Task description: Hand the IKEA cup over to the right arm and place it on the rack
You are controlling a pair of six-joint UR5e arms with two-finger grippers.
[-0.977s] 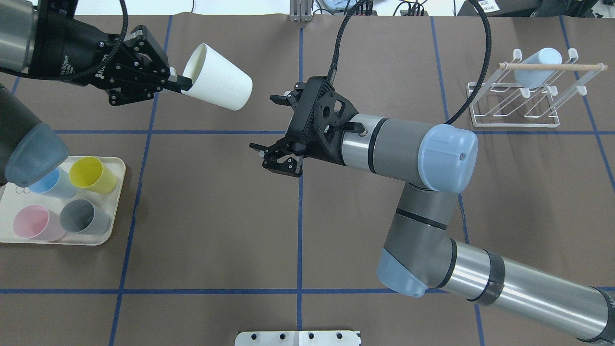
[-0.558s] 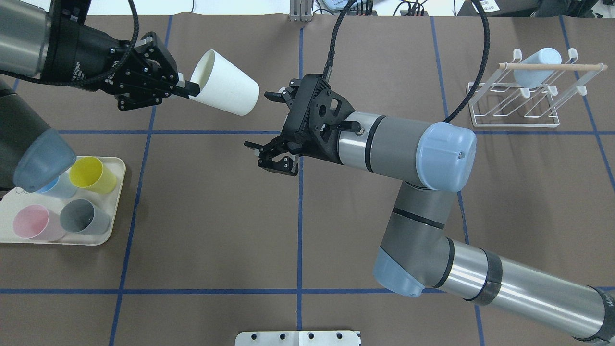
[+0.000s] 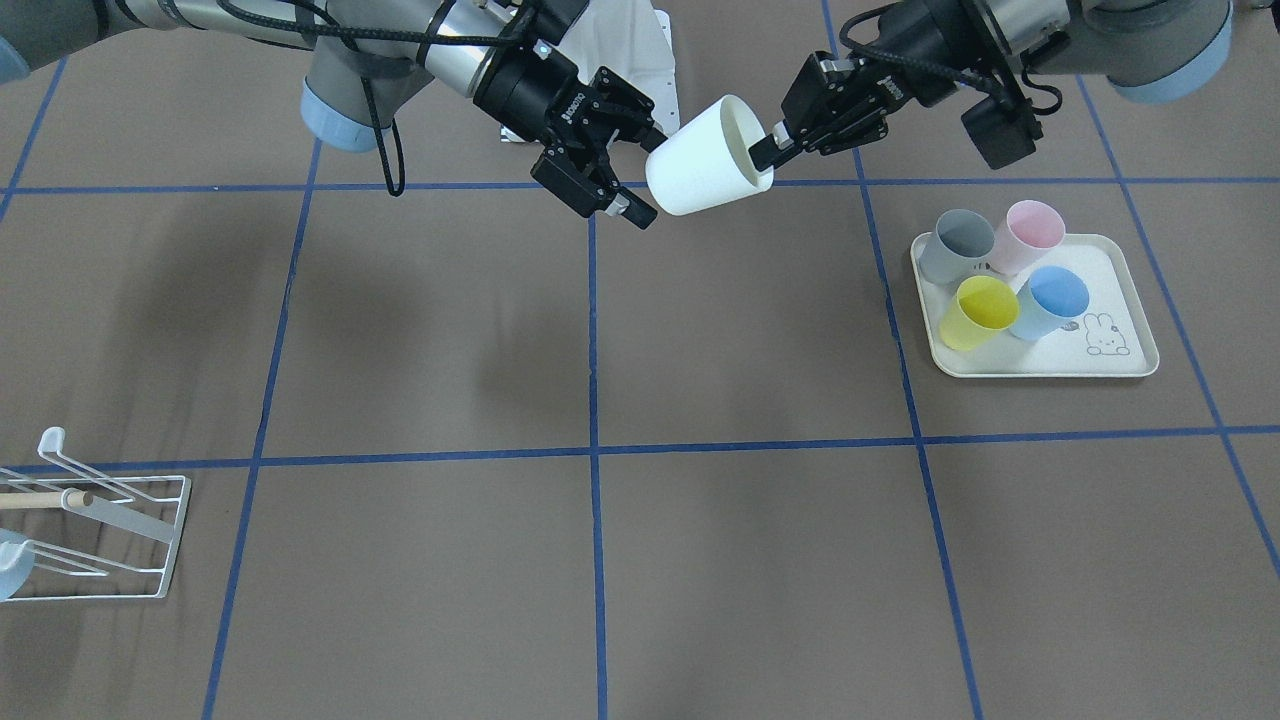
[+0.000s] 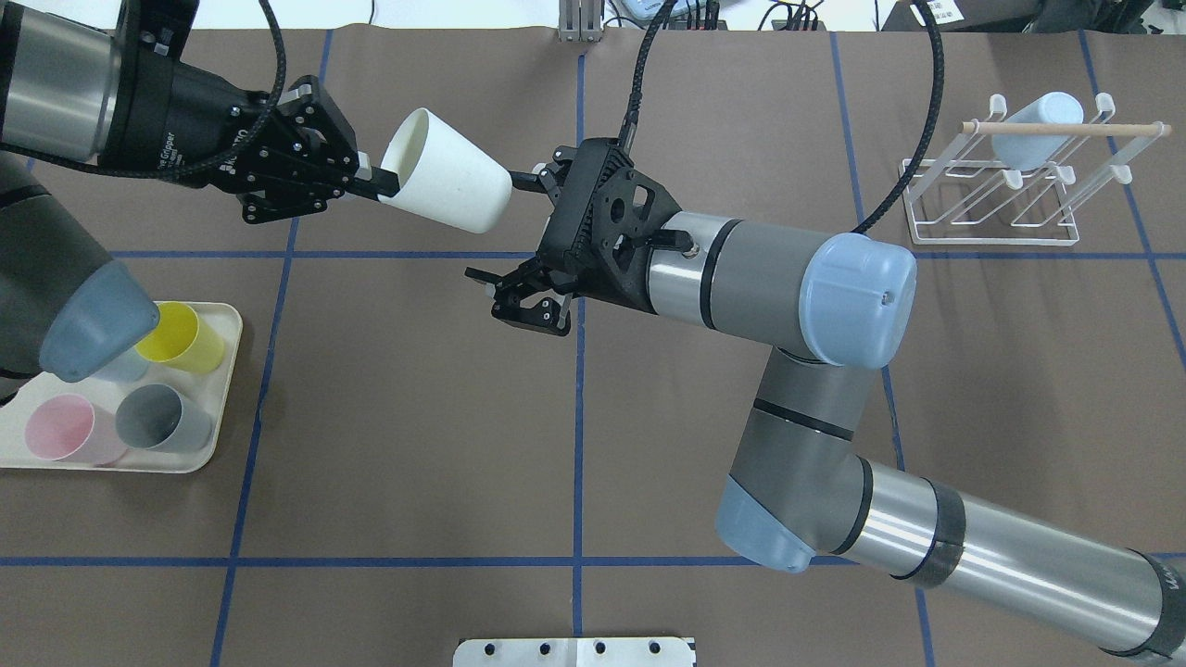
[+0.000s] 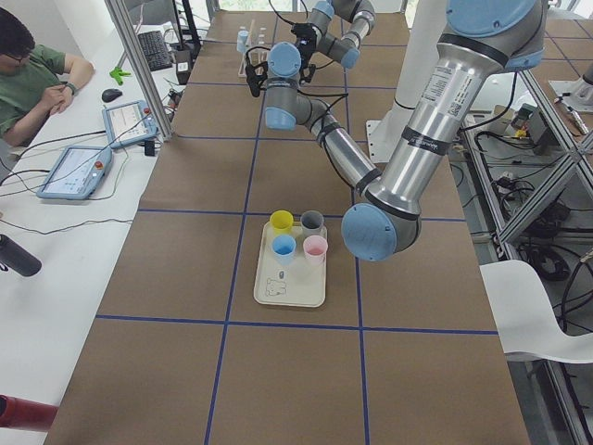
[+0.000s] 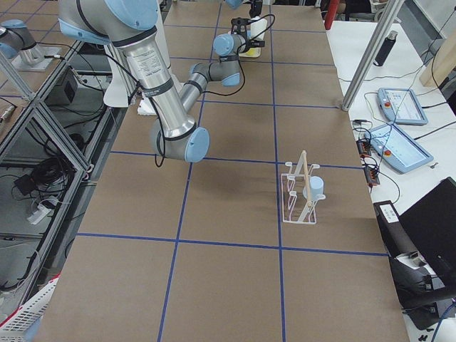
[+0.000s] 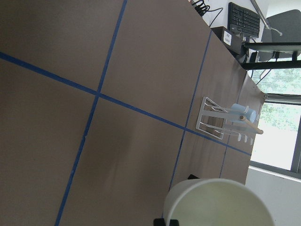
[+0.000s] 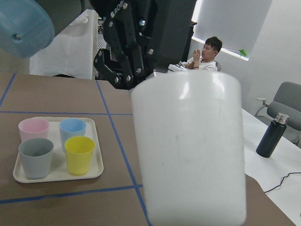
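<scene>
Left gripper (image 4: 378, 185) clamped rim of white cup (image 4: 445, 183). Cup was held off table (image 4: 389, 435), tipped sideways, base toward right gripper (image 4: 501, 225). Right gripper was spread wide, cup base just entering gap between its fingers; contact unclear. Rack (image 4: 1005, 199) stood well apart, behind right gripper's wrist, bearing pale blue cup (image 4: 1033, 130).

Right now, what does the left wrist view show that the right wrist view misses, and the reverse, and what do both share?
Left wrist view only: the rack holding a pale blue cup, and the inside of the white cup. Right wrist view only: the left gripper holding that cup's rim, the tray with a pink cup, blue cup, grey cup and yellow cup, a seated person, a dark bottle. Both: the white cup and the brown table with blue tape.
</scene>
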